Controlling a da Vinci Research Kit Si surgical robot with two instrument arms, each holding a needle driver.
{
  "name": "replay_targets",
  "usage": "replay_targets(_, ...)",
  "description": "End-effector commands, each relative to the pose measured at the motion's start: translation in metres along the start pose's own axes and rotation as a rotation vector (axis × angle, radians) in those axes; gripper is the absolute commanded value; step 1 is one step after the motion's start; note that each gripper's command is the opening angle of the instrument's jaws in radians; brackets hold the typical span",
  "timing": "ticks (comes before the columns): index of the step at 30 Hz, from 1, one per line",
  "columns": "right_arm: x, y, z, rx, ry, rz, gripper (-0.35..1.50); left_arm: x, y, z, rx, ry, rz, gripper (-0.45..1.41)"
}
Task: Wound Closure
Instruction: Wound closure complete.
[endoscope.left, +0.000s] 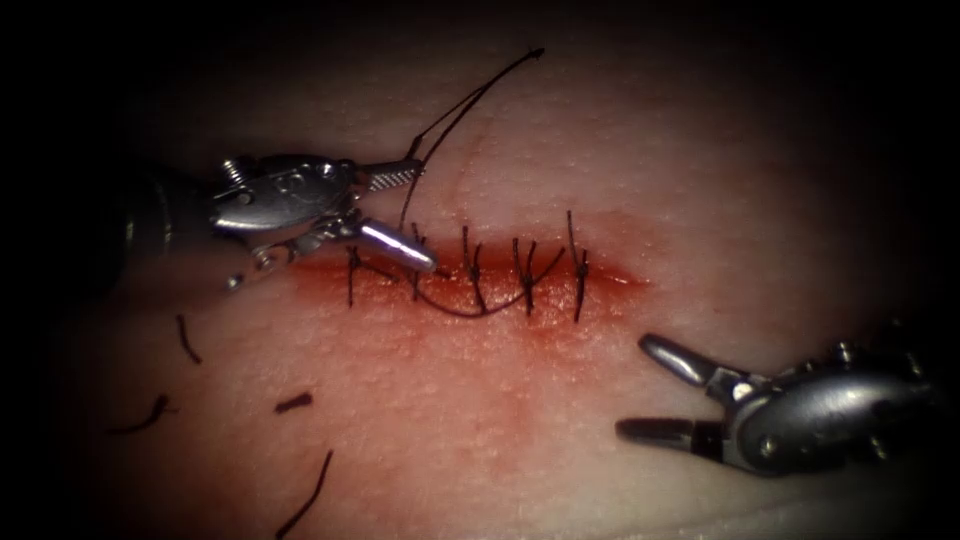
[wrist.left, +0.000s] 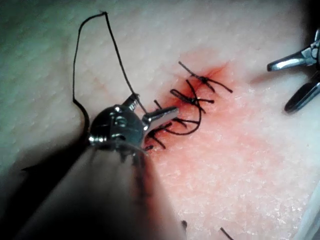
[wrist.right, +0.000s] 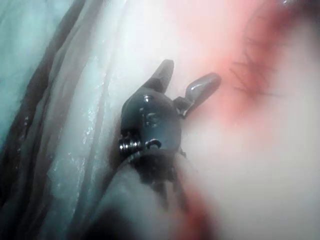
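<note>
Endoscope view: the tissue (endoscope.left: 520, 440) carries a horizontal cut (endoscope.left: 480, 275) crossed by a row of dark stitches (endoscope.left: 525, 275), with red fluid (endoscope.left: 450, 330) spread around and mostly below it. The left pincer (endoscope.left: 405, 215) sits at the cut's left end with its jaws spread wide; the lower jaw lies over the leftmost stitches and the upper jaw points right, above the cut. A long thread (endoscope.left: 470, 100) rises from beside that upper jaw toward the top of the picture, and a loop of it sags below the stitch line. I cannot tell whether the thread is caught at the jaw's base or merely passes it; between the tips, nothing is held. The right pincer (endoscope.left: 655, 390) hovers below and right of the cut, well apart from it, jaws wide and empty. Cut ends of thread (endoscope.left: 185, 340) lie scattered at lower left. No needle can be made out.

Judging by the full row of stitches, the closure looks far along, at thread handling. Any next move would call for a sure hold on that loose thread without disturbing the stitches.

No readable writing or brand appears.
</note>
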Motion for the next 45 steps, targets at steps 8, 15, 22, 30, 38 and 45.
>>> replay_targets(8, -0.0004, -0.0009, 0.0008, 0.002, 0.004, -0.002, 1.31, 0.0013, -0.0005, -0.0023, -0.07, 0.073, 0.052, -0.45)
replay_targets(15, -0.0005, -0.0013, 0.0007, 0.005, 0.002, 0.0, 1.31, 0.0028, -0.004, -0.0102, 0.2, -0.016, 0.162, -0.45)
replay_targets(22, -0.0003, -0.0014, 0.001, 0.009, 0.008, 0.001, 1.3, 0.0019, -0.0096, -0.0195, 0.478, -0.076, 0.234, -0.45)
replay_targets(30, -0.0001, -0.0016, 0.0016, 0.013, 0.01, 0.002, 1.28, -0.0019, -0.0147, -0.0218, 0.593, -0.085, 0.245, -0.45)
replay_targets(38, 0.0, -0.0016, 0.001, 0.017, 0.013, 0.002, 1.28, -0.004, -0.0125, -0.0148, 0.493, 0.019, 0.262, 1.19)
replay_targets(45, 0.0001, -0.0015, 0.0009, 0.017, 0.013, 0.002, 1.26, -0.0025, -0.0101, -0.0147, 0.468, 0.174, 0.172, 1.4)
